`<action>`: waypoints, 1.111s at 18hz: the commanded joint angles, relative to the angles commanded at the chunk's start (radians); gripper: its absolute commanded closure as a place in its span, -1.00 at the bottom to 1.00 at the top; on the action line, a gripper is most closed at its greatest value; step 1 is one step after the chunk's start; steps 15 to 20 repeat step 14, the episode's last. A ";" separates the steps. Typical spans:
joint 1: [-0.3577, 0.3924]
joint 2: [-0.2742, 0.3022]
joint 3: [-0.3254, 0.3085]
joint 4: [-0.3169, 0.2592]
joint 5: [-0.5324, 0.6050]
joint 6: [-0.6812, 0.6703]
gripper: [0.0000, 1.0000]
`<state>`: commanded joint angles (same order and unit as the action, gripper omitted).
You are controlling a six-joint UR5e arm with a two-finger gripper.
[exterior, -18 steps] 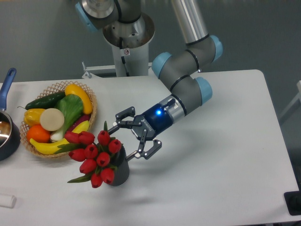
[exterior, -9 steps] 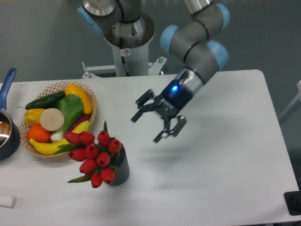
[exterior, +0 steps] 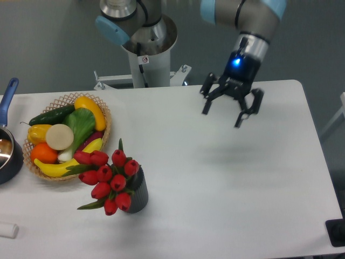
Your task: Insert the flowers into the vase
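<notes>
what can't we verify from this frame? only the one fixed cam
- Stems of the flowers inside the vase: hidden by the tulip heads and the vase wall, so depth cannot be told.
- Vase mouth: covered by the blooms.
- Pot: cut off by the left edge.
- White object at bottom left: cut off, too small to identify.
- Dark object at bottom right: cut off by the edge.
- Gripper: its height above the table cannot be judged.

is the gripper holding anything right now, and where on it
Nothing. The gripper hangs open and empty above the table's far side, well apart from the flowers, which sit in the vase.
</notes>
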<state>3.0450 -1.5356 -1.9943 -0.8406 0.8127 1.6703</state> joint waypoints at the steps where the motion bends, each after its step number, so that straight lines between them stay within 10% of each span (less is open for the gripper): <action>1: 0.002 0.002 0.018 -0.002 0.019 0.023 -1.00; 8: -0.014 0.040 0.052 -0.017 0.238 0.112 -1.00; 20: -0.014 0.043 0.046 -0.052 0.258 0.201 -1.00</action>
